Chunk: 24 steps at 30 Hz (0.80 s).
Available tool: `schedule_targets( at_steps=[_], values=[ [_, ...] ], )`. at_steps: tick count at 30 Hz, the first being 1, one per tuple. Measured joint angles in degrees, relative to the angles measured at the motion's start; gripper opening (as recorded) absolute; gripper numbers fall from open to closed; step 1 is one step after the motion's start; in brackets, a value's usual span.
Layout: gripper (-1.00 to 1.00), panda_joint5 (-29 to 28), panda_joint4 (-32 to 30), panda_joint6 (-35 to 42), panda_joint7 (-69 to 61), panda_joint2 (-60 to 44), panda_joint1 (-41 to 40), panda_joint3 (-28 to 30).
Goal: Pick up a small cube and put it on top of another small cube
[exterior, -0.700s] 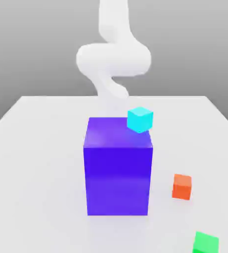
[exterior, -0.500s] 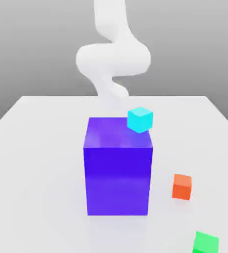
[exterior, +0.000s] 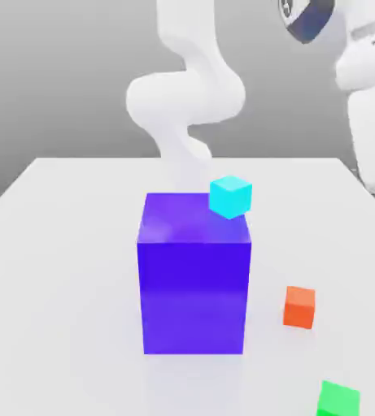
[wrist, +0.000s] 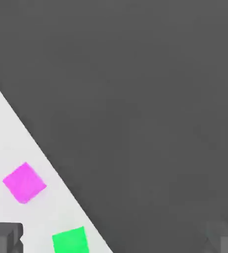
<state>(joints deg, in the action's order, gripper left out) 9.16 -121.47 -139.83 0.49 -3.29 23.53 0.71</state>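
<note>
The robot's arm (exterior: 186, 89) is standing at the far edge of the white table (exterior: 60, 268), and its hand part is hanging high above the table's edge on the exterior view's right. The gripper (wrist: 114, 239) is open, with its two dark fingers (wrist: 4, 236) sitting far apart and holding nothing. In the hand view a pink cube (wrist: 24, 182) and a green cube (wrist: 70, 240) are lying on the table close to its edge. In the exterior view the green cube (exterior: 337, 399) is sitting by the near corner on that view's right, and an orange cube (exterior: 299, 307) is resting just beyond it. A big blue block (exterior: 194, 276) is standing in the middle of the table, and a light blue cube (exterior: 230, 197) is sitting at its top far corner. No small cube is being lifted yet. Trouble could be coming because the small cubes are lying so near the edge. If the fingers are coming down a bit crooked, they could be bumping a cube and knocking it off the table. The hand is also looking partly past the edge, so it may be aiming wrong. Later, a cube set down off-centre could be sliding off the one under it.
</note>
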Motion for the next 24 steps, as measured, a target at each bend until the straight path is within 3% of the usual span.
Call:
schedule_targets(
  at_steps=[12,16,17,24],
  values=[
    [0.00,-10.2,4.9,-5.0,-13.1,-23.7,6.5,-3.8],
    [0.00,-12.2,6.8,-10.0,-13.7,-31.9,7.7,-3.4],
    [-1.00,-12.3,7.2,-11.1,-13.7,-33.4,7.8,-3.3],
    [-1.00,-12.3,7.2,-11.1,-13.7,-33.5,7.9,-3.3]
  ],
)
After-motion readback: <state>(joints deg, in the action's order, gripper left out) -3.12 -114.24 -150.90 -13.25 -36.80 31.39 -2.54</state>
